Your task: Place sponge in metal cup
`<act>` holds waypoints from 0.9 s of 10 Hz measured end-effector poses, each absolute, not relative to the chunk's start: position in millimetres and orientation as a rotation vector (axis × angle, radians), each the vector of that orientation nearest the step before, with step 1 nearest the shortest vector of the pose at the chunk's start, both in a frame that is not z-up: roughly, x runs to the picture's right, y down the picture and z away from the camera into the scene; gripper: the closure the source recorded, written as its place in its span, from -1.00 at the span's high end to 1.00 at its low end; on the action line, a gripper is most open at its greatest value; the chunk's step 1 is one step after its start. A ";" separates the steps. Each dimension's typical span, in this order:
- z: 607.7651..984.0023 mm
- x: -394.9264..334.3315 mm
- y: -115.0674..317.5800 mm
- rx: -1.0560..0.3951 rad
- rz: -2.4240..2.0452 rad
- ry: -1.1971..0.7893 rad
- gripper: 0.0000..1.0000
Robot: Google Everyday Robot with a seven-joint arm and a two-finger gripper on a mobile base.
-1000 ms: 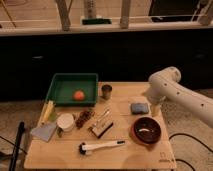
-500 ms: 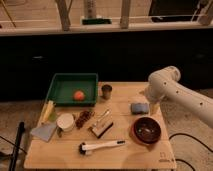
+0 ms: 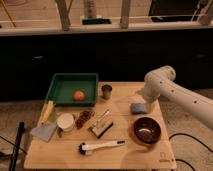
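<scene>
The sponge (image 3: pixel 139 108), a small blue-grey pad, lies on the wooden table (image 3: pixel 120 155) right of centre. The metal cup (image 3: pixel 106 92), small and dark grey, stands upright near the table's back edge, to the left of the sponge and just right of the green tray. My white arm (image 3: pixel 162 82) reaches in from the right and bends down beside the sponge. The gripper (image 3: pixel 142 102) is at the sponge's right edge, beside it. Whether it touches the sponge cannot be told.
A green tray (image 3: pixel 60 95) with an orange ball (image 3: pixel 78 95) sits at the back left. A white cup (image 3: pixel 65 121), a pale cloth (image 3: pixel 44 132), a yellow item (image 3: pixel 48 111), a white-handled brush (image 3: pixel 102 146), a dark block (image 3: pixel 102 128) and a dark red bowl (image 3: pixel 147 130) are spread over the table.
</scene>
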State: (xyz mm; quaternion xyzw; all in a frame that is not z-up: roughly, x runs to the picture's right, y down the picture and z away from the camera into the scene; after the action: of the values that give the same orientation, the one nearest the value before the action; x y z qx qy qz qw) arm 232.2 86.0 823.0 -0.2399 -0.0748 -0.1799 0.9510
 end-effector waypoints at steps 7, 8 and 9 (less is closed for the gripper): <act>856.2 219.2 92.8 -0.502 -0.361 -0.156 0.60; 861.9 219.4 93.6 -0.506 -0.346 -0.150 0.60; 869.9 220.4 95.0 -0.512 -0.329 -0.143 0.60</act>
State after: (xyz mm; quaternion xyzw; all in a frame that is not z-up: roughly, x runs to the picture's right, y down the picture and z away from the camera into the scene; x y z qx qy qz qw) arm 220.4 95.0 869.9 -0.2518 -0.0704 -0.1616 0.9516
